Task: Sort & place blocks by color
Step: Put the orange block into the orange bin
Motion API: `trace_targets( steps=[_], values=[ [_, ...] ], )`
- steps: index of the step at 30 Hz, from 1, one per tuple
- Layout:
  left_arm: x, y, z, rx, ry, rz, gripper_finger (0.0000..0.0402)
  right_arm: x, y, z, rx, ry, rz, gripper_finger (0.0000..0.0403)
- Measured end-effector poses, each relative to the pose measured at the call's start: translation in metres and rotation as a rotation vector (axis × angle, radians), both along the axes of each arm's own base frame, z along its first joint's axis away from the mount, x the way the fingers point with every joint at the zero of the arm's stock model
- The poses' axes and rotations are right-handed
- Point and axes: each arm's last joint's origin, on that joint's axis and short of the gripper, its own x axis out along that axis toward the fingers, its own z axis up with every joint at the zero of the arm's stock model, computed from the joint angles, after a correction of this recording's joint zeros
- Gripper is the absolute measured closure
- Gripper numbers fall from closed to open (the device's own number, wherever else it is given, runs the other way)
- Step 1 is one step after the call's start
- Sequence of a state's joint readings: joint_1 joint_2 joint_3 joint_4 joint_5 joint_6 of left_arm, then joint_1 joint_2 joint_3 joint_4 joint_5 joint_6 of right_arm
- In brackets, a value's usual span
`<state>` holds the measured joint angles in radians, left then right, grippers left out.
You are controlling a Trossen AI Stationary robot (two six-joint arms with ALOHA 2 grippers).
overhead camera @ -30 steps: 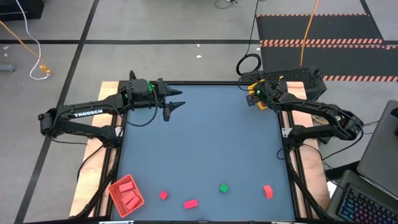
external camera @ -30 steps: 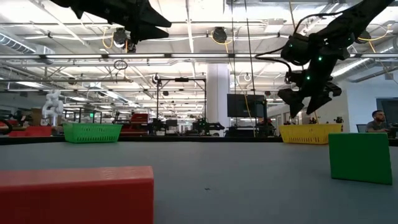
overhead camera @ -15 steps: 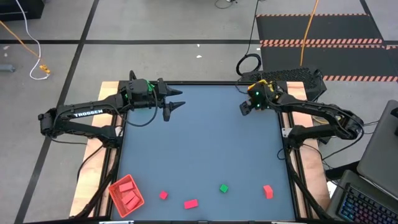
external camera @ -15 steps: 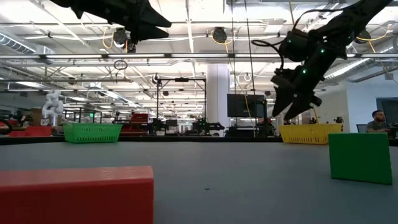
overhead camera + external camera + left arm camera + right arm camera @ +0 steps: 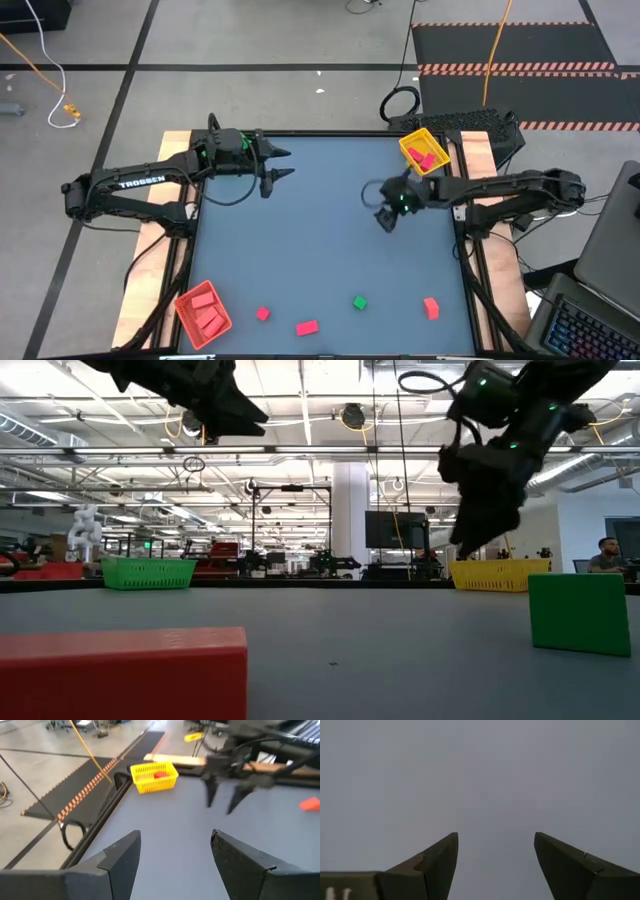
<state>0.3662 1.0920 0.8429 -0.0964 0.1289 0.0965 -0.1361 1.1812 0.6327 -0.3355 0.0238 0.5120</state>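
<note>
Loose blocks lie flat near the table's front edge: two pink-red ones [image 5: 263, 314] [image 5: 307, 327], a green one [image 5: 359, 302] and a salmon-orange one [image 5: 431, 307]. A yellow tray [image 5: 423, 152] at the far right holds pink-red blocks. A red tray [image 5: 203, 310] at the near left holds red blocks. My right gripper [image 5: 384, 215] hangs open above bare table right of centre, with nothing between its fingers [image 5: 495, 835]. At the far left, my left gripper [image 5: 290, 162] is raised and open, also with nothing in it [image 5: 175, 834].
In the low view a green tray [image 5: 148, 572] stands at the far left and the yellow tray [image 5: 490, 574] at the far right. The table's middle [image 5: 320, 240] is bare grey surface. A laptop [image 5: 600, 300] sits off the table's right edge.
My right gripper has swung from above the yellow tray at the far right toward the table's middle and nearer the front edge, turning as it went. The tray now shows uncovered. My left arm has dipped slightly.
</note>
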Motion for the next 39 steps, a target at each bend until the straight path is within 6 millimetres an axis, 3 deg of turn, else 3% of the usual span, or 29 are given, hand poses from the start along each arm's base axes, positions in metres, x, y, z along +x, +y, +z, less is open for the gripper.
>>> trace_targets(
  steps=[8,17,23,31,39],
  values=[
    [-0.004,0.0,-0.002,-0.009,0.034,0.005,0.016,-0.016,0.063,-0.008,0.16,0.17,0.037,0.015],
    [-0.004,0.0,0.002,-0.02,-0.002,0.013,0.016,-0.047,0.117,-0.012,0.505,0.458,-0.066,0.015],
    [-0.004,0.0,0.003,-0.021,-0.014,0.013,0.016,-0.06,0.139,-0.011,0.648,0.587,-0.162,0.015],
    [-0.004,0.0,0.003,-0.018,-0.013,0.012,0.016,-0.067,0.162,-0.007,0.78,0.623,-0.29,0.015],
    [-0.004,0.0,0.003,-0.018,-0.012,0.012,0.016,-0.07,0.179,-0.013,0.821,0.67,-0.387,0.015]
  ],
)
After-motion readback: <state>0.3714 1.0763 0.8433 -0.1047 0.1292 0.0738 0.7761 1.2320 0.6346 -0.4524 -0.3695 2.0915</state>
